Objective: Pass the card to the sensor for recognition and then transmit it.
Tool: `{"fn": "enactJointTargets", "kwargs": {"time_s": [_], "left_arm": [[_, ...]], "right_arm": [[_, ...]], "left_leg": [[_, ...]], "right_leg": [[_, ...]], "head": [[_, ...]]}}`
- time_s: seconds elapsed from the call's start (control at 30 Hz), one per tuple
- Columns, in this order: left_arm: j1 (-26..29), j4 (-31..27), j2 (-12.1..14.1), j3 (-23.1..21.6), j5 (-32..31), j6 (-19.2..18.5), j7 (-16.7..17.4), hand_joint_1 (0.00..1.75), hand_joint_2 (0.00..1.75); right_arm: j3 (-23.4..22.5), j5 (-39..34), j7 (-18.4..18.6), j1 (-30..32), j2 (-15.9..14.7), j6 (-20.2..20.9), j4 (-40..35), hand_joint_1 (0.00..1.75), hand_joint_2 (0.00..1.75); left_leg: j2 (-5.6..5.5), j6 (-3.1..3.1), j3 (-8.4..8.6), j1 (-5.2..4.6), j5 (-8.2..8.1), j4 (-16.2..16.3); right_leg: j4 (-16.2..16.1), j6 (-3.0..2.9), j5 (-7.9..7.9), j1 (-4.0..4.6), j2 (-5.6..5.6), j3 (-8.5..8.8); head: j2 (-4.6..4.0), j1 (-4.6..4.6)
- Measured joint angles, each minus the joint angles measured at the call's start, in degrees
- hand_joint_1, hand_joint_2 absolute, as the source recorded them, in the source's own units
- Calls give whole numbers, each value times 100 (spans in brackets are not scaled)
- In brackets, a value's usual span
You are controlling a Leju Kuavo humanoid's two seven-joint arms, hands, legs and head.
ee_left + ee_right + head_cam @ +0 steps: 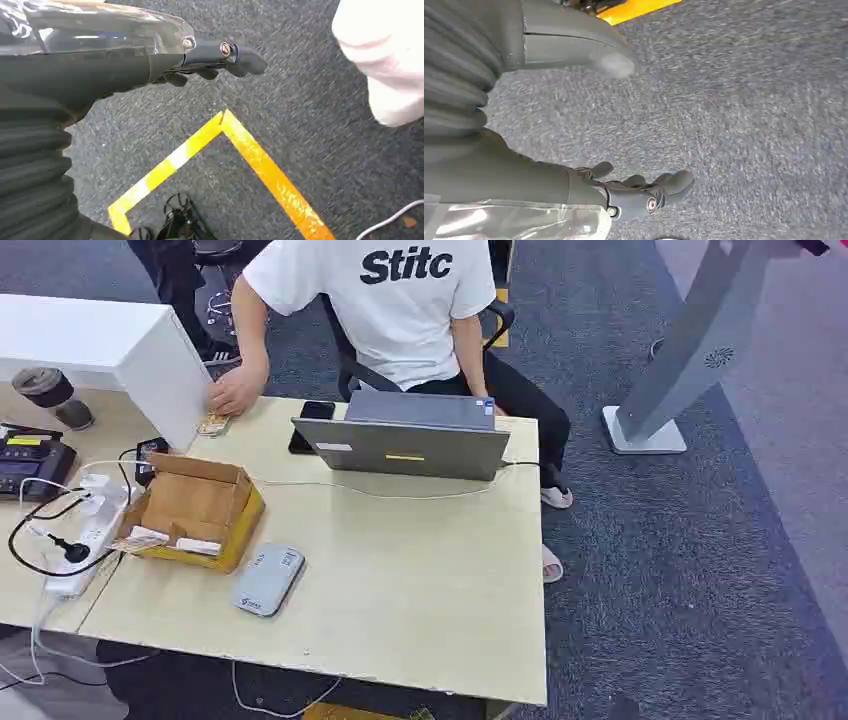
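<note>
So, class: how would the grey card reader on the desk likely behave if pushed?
The reader lies flat and low, so it would probably slide, not tip. Its rounded plastic shell looks light and smooth on the bare desk, so maybe slippery.

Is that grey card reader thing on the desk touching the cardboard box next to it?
Apart. The head view shows a strip of bare desk between the grey card reader and the near edge of the cardboard box.
</note>
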Motion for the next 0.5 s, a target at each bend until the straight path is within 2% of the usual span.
{"fn": "enactJointTargets", "kwargs": {"time_s": [0.07,0.13,0.2,0.23,0.3,0.4,0.5], "left_arm": [[12,-74,-2,-4,-92,120,-115,0,175],[25,-276,-42,-7,14,208,-405,0,175],[-12,-717,-112,54,872,804,-1431,0,175],[-31,-958,-118,90,1195,1045,-1745,0,175],[-20,-1692,-135,66,1647,1197,-1821,0,175],[26,-2615,-197,-44,1830,1243,-1718,0,175],[66,-3161,-289,-134,1886,1263,-1659,0,175]], "right_arm": [[78,-189,-85,0,0,-54,-15,0,175],[151,-347,-149,1,0,-94,-52,0,175],[221,-360,-155,-8,0,-72,-77,0,175],[245,-308,-168,-17,0,-57,-74,0,175],[236,-172,-220,-28,-9,-46,-31,0,175],[214,-118,-280,-31,-11,-39,20,0,175],[190,-56,-288,-30,-11,-17,35,0,175]], "left_leg": [[1,0,0,0,0,0],[2,0,1,2,0,0],[2,-1,0,6,1,0],[2,-1,1,6,1,0],[2,-2,1,8,1,0],[-1,-7,1,7,4,-1],[0,-7,0,6,5,-2]], "right_leg": [[0,0,0,0,2,-2],[0,0,0,0,2,-3],[0,-1,0,2,3,-2],[1,-1,1,2,5,-2],[2,-2,1,3,4,-2],[3,-2,0,3,1,-2],[4,-2,0,3,1,-2]], "head": [[0,0],[0,0],[0,7],[0,11],[0,9],[0,2],[0,0]]}}
